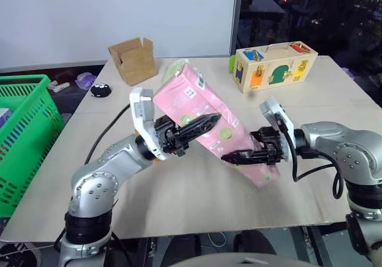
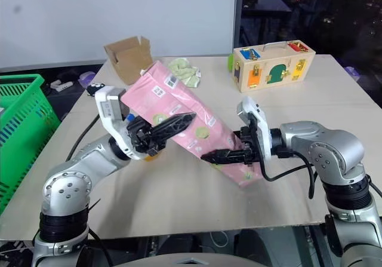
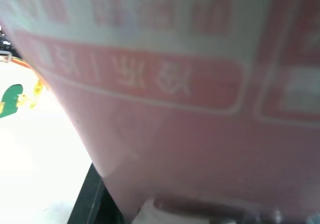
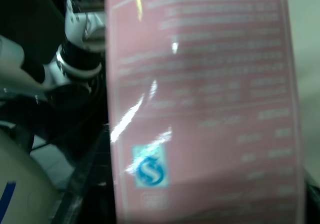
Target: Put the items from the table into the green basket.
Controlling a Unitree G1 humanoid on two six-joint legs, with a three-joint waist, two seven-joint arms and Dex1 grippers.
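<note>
Item one: long flat pink patterned soft plastic packet, frame centre, tilted, lifted off pale beige wood-look table (image 1: 197, 201). My left gripper (image 1: 206, 123) clamped on upper half; right gripper (image 1: 239, 157) at lower end, grip state I cannot tell. Bright green lattice plastic basket (image 1: 24, 135), far left edge, not yet reached. I judge transfer early; other goods remain on table.
</note>
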